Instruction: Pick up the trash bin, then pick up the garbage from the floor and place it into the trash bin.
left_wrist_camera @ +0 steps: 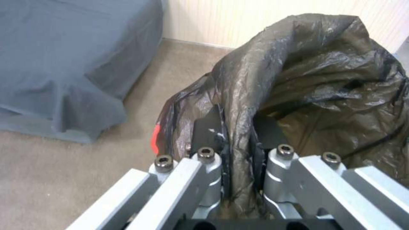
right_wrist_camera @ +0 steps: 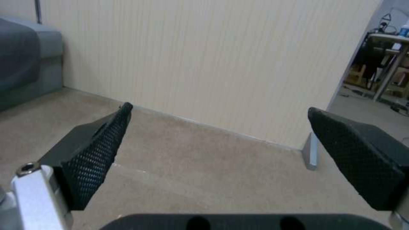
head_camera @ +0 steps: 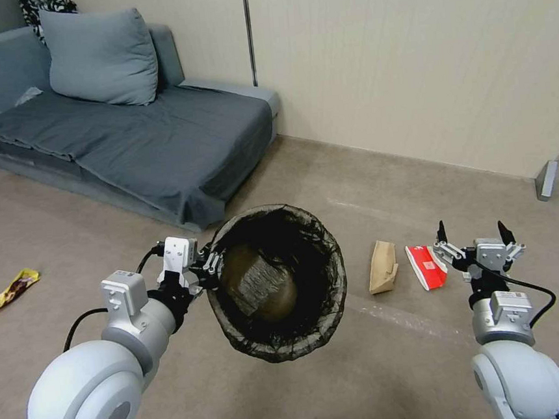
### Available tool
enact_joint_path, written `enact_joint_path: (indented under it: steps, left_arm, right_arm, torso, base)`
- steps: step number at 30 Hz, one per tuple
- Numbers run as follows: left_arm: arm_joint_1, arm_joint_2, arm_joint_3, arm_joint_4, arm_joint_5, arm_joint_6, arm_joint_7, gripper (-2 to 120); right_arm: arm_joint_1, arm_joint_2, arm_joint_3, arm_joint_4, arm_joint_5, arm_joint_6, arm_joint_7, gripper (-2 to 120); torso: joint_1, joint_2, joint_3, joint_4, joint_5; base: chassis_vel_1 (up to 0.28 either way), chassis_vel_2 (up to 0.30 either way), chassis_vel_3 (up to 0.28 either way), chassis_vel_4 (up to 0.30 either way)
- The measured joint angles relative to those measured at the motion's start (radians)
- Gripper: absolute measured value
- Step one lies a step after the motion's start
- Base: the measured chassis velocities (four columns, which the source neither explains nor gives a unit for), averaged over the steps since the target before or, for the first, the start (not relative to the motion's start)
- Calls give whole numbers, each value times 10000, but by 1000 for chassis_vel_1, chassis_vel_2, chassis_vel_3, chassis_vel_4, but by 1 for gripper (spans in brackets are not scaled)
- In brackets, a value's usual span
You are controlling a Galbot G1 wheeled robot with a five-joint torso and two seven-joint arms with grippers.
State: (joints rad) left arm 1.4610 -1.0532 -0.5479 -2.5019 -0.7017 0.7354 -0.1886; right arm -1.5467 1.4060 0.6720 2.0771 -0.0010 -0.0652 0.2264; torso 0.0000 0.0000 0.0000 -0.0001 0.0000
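While the left tool (head_camera: 207, 268) pinches the bag-lined rim of the trash bin (head_camera: 276, 281), the bin hangs off the floor at the head view's centre, mouth tilted toward the camera. At lower right the right tool (head_camera: 471, 232) hovers with fingers spread wide, just right of a tan paper bag (head_camera: 382, 266) and a red-and-white packet (head_camera: 426, 266) on the floor. A yellow wrapper (head_camera: 6, 293) lies at the left edge

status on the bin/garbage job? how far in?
Done: the left end effector has the round bin with dark plastic liner lifted, clamped on its rim. There is already something inside the bin. In hand: the right end effector, open, hovers beside the red-and-white packet and tan paper bag. Left: those two, plus the yellow wrapper on the floor.
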Motion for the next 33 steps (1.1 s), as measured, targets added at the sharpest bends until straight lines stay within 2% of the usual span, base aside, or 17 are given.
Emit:
enact_joint_path:
  steps: [13,19,20,21,22,25,26,28,29,31,33]
  left_arm:
    - [-19,40,-10,7,-63,0,32,6]
    - [34,29,-46,12,-40,0,19,6]
    - [52,26,-64,12,-40,0,19,6]
    - [91,14,-105,13,-59,0,-23,6]
    - [91,14,-105,13,-59,0,-23,6]
    - [130,3,-171,17,-79,0,-116,6]
    - [130,3,-171,17,-79,0,-116,6]
    - [142,23,-213,18,-100,0,-153,6]
    - [142,23,-213,18,-100,0,-153,6]
    - [159,27,-269,19,-99,0,-179,6]
    - [160,21,-276,19,-97,0,-186,6]
  right_arm:
    - [-5,12,-12,-55,-82,-31,-28,100]
    - [116,-338,-46,29,20,-918,41,100]
    - [207,-436,-61,50,163,-1161,86,100]
    - [542,-741,-146,112,790,-2028,223,100]
    - [542,-741,-146,112,790,-2028,223,100]
    - [1706,-1594,-474,-104,2704,-4456,585,100]
    - [1706,-1594,-474,-104,2704,-4456,585,100]
    - [2599,-2433,-856,-802,3824,-5678,620,100]
    - [2599,-2433,-856,-802,3824,-5678,620,100]
    - [3572,-3056,-1342,-1688,4492,-6628,627,100]
    - [3890,-3185,-1522,-2001,4756,-6738,619,100]
  torso:
    - [0,0,0,1,0]
    - [0,0,0,-2,1]
    - [0,0,0,-2,1]
    - [0,0,0,0,0]
    - [0,0,0,0,0]
    - [0,0,0,2,-1]
    - [0,0,0,2,-1]
    - [0,0,1,1,2]
    - [0,0,1,1,2]
    - [0,0,1,2,2]
    - [0,0,1,1,2]
  base:
    - [-53,52,55,-53]
    - [0,0,0,0]
    - [0,0,0,0]
    - [0,0,0,0]
    - [0,0,0,0]
    - [0,0,0,0]
    - [0,0,0,0]
    - [0,0,0,0]
    - [0,0,0,0]
    - [0,0,0,0]
    - [0,0,0,0]
